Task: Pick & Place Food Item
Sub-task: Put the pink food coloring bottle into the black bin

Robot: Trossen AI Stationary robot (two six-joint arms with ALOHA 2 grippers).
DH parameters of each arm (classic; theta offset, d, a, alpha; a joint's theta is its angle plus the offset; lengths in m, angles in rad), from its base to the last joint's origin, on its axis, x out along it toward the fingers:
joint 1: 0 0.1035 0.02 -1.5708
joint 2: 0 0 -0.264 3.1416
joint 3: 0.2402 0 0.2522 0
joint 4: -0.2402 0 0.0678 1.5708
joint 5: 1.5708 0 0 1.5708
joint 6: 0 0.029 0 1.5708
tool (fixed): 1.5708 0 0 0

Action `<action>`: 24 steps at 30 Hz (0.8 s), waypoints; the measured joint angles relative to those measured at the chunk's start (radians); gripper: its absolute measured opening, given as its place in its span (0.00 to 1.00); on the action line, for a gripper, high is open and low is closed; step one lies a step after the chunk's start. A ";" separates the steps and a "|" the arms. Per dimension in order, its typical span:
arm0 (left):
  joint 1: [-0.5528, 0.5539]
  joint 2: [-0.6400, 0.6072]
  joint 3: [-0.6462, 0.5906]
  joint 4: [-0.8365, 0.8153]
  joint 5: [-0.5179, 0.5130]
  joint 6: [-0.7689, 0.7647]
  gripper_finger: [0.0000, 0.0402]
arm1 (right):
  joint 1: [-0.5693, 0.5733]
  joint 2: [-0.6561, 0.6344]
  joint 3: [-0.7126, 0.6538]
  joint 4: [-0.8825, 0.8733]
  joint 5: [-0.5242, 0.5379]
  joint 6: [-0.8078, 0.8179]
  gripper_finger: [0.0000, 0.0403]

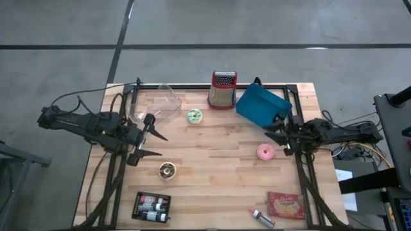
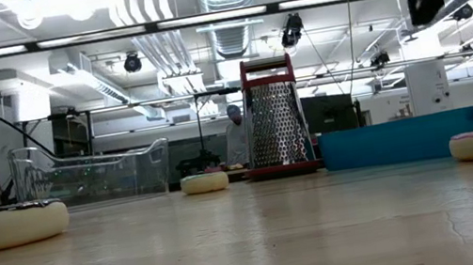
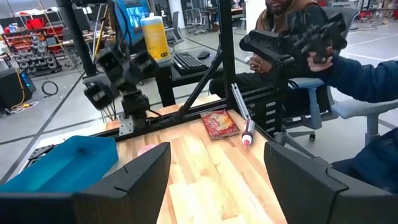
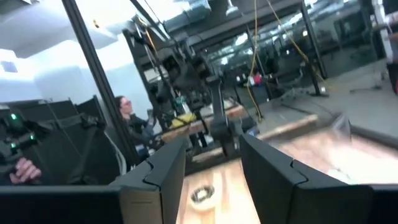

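High view: left gripper (image 1: 149, 136), fingers spread, holding nothing; a round chocolate-frosted doughnut (image 1: 167, 169) lies near it on the wooden table (image 1: 218, 192). Right gripper (image 1: 277, 136) spread; a pink-frosted doughnut (image 1: 265, 152) just beside it. A green-frosted doughnut (image 1: 194, 116) lies between the arms.

Low view: a steel box grater (image 2: 273, 119) stands upright behind the doughnuts.

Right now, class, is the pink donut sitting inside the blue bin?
No, the pink donut lies on the bare wooden table, apart from the blue bin.
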 joint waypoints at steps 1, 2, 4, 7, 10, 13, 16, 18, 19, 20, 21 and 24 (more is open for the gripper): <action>0.000 0.000 0.000 0.000 0.000 0.000 0.66 | 0.000 0.024 0.034 0.002 0.000 -0.016 0.36; 0.000 0.001 0.001 0.000 0.000 0.001 0.66 | 0.001 0.053 0.070 0.002 0.000 -0.036 0.36; 0.000 0.001 0.005 0.007 0.000 0.004 0.66 | 0.003 0.121 0.145 0.004 -0.003 -0.059 0.35; 0.000 0.000 0.010 0.016 -0.002 0.004 0.66 | 0.003 0.241 0.263 0.001 -0.009 -0.041 0.34; 0.000 0.001 0.007 0.015 -0.002 0.004 0.66 | 0.003 0.376 0.387 0.002 -0.049 -0.038 0.34; 0.000 0.001 -0.008 0.015 -0.002 0.004 0.66 | 0.004 0.509 0.507 0.000 -0.137 -0.036 0.35; 0.000 0.001 -0.026 0.015 -0.002 0.004 0.66 | 0.015 0.629 0.630 -0.069 -0.244 -0.035 0.35; 0.000 0.001 -0.036 0.013 -0.002 0.004 0.66 | 0.033 0.700 0.722 -0.209 -0.258 -0.035 0.34; 0.000 0.001 -0.041 0.014 -0.002 0.004 0.66 | 0.043 0.737 0.769 -0.307 -0.254 -0.034 0.34; 0.000 0.001 -0.047 0.013 -0.002 0.004 0.66 | 0.053 0.774 0.817 -0.411 -0.245 -0.027 0.33; 0.000 0.001 -0.053 0.013 -0.002 0.004 0.66 | 0.062 0.812 0.864 -0.514 -0.228 -0.008 0.33; 0.000 0.001 -0.078 0.014 -0.002 0.004 0.66 | 0.091 0.930 0.985 -0.792 -0.192 0.085 0.31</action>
